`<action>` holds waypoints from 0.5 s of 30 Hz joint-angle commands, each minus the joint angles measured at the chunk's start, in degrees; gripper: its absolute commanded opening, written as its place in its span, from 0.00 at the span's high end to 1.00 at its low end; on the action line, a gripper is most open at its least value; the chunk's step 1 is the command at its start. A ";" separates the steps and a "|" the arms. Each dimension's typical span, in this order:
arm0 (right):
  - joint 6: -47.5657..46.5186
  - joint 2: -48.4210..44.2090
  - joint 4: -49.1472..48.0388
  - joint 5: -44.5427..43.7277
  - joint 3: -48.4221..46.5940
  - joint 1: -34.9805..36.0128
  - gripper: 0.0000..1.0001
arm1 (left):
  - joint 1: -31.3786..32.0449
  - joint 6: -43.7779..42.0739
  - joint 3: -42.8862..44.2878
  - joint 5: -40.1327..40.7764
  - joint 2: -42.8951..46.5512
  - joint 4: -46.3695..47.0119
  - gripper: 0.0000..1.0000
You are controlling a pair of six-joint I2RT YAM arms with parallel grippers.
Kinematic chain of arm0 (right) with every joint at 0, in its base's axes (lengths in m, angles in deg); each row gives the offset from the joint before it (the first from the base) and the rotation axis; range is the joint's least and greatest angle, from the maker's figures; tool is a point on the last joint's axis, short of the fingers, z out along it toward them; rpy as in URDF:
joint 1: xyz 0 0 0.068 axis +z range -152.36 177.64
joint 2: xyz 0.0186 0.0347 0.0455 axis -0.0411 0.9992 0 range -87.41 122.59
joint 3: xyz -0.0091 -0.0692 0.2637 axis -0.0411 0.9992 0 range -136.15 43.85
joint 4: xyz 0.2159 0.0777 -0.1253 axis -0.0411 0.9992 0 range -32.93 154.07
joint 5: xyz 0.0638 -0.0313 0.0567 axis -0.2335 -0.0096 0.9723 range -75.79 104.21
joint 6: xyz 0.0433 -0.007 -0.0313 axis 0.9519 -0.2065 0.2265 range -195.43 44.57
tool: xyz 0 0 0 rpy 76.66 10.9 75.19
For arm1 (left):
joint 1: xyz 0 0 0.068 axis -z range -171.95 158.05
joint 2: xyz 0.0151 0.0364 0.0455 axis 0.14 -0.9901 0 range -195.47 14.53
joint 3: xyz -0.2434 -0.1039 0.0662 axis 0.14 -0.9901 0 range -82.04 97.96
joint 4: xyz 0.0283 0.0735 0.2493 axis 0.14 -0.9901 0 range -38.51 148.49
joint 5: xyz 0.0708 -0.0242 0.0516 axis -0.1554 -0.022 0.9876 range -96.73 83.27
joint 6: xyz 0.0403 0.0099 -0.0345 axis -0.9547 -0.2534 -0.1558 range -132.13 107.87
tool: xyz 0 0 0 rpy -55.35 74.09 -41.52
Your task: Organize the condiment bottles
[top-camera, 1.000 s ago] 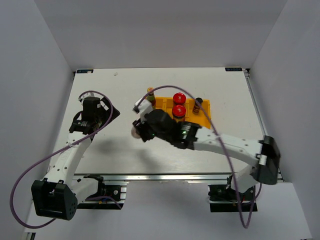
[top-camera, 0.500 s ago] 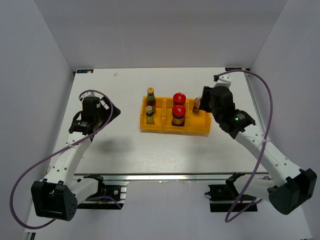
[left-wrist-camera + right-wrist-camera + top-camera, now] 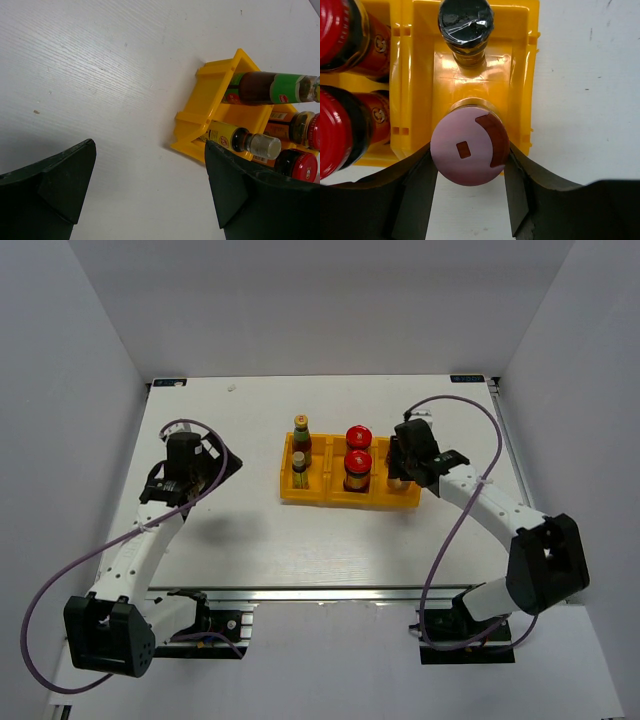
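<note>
Bottle with the pink cap [image 3: 469, 148] stands upright, clamped between the right hand's [image 3: 469, 170] fingers, in the tray's [image 3: 532, 75] end compartment, just wrist-side of the black-capped bottle [image 3: 465, 22]. Left hand [image 3: 147, 185] gapes wide, well away, so letting go looks like the right's job.

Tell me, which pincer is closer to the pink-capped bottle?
Right. The right pincer grips the pink-capped bottle by its sides, at the yellow tray's right compartment. The left pincer hangs open above the table, well off to the tray's left.
</note>
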 commanded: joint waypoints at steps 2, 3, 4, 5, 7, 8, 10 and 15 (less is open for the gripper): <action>0.33 3.70 -4.68 2.35 -0.08 -0.52 0.90 | -0.25 -0.34 -0.82 -0.08 -0.54 0.56 0.02; 0.33 4.32 -4.77 2.70 0.09 -0.52 0.89 | -0.17 -0.43 -1.08 -0.08 -0.45 0.74 0.02; 0.86 4.85 -4.60 2.88 0.09 -0.52 0.88 | -0.17 -0.34 -1.43 0.01 -0.28 0.83 0.02; 1.03 5.64 -4.16 3.92 0.18 -0.52 0.84 | -0.17 -0.25 -1.44 0.10 0.07 0.74 0.02; 1.73 5.47 -4.42 5.77 1.76 -0.52 0.83 | -0.17 -0.17 -1.44 0.80 0.34 0.48 0.02; 2.61 5.03 -4.94 5.69 2.55 -0.52 0.82 | -0.17 -0.25 -1.52 1.24 0.60 0.48 0.02; 3.23 3.46 -5.74 5.87 4.92 -0.52 0.76 | -0.17 0.10 -1.61 1.59 0.69 0.39 0.02; 3.24 0.03 -3.90 4.46 4.58 -0.52 0.13 | -0.17 0.27 -1.09 1.59 0.17 -0.05 0.02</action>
